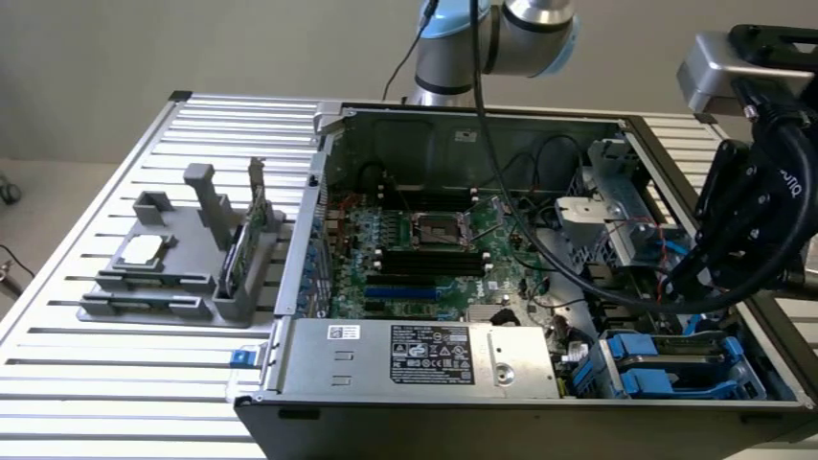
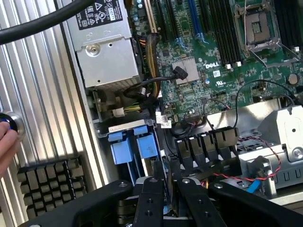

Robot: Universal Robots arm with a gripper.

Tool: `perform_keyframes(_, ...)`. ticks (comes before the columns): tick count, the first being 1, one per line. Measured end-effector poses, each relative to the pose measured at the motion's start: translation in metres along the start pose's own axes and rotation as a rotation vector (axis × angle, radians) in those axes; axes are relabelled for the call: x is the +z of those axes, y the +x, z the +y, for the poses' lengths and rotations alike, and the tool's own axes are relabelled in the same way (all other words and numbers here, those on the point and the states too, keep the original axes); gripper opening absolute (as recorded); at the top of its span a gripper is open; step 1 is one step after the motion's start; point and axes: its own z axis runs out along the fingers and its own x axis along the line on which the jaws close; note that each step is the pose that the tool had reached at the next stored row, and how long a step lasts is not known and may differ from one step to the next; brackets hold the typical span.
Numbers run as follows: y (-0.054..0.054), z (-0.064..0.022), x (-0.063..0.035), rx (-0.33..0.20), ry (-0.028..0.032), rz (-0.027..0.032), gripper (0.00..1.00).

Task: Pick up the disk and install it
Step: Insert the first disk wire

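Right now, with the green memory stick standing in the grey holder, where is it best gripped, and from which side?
Take the memory stick by its top edge, coming straight down from above and pinching across its two flat faces. It stands on edge in the grey holder, so probably only its upper part is free.

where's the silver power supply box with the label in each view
Exterior view: the power supply lies along the near wall of the computer case, to the exterior view's left of the blue drive carriers.
Wrist view: the power supply sits between the ribbed table and the motherboard, with the blue drive carriers off its cable end.
Shared landmark: the empty CPU socket.
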Motion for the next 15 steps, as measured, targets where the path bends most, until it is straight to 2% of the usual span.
perform_keyframes(15,0.0,0.0,0.0009,0.235,0.0072,-0.0086,0.19)
